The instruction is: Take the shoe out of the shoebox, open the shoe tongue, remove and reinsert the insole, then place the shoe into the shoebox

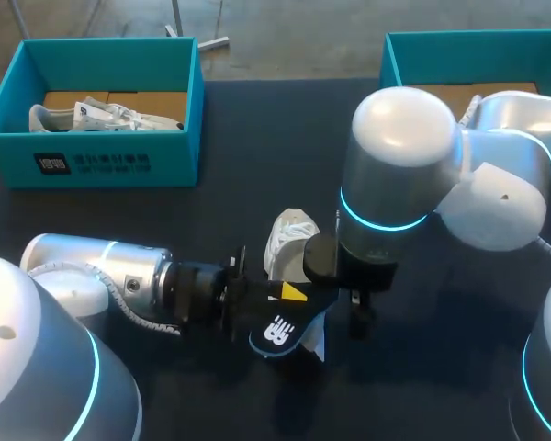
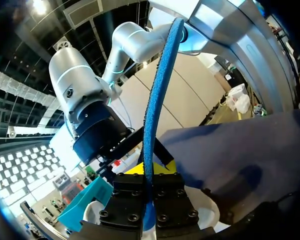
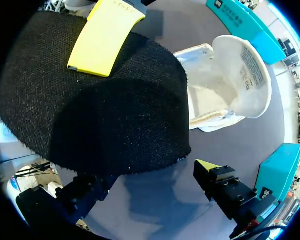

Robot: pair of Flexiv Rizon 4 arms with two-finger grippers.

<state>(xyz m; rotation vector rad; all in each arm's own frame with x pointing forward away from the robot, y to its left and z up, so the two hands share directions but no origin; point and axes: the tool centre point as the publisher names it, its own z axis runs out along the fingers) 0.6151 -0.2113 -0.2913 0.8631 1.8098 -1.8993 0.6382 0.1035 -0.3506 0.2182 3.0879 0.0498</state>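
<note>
My left gripper [image 1: 274,303] is shut on a dark insole [image 1: 280,333] with a white logo, held well above the table. In the left wrist view the insole [image 2: 157,100] stands edge-on, blue-rimmed, clamped in my left gripper [image 2: 149,200]. The white shoe [image 1: 289,237] lies on the table just behind the insole, its mouth open. My right gripper [image 1: 351,310] hangs beside the insole, to its right. In the right wrist view the insole's black fabric face [image 3: 100,105] lies just ahead of my open right gripper [image 3: 145,185], and the shoe [image 3: 230,85] sits beyond it.
A teal shoebox [image 1: 92,165] at the back left holds another white shoe [image 1: 101,115]. A second teal shoebox [image 1: 422,55] stands at the back right, partly hidden by my right arm [image 1: 404,156]. Bare dark table [image 1: 257,138] stretches between the boxes.
</note>
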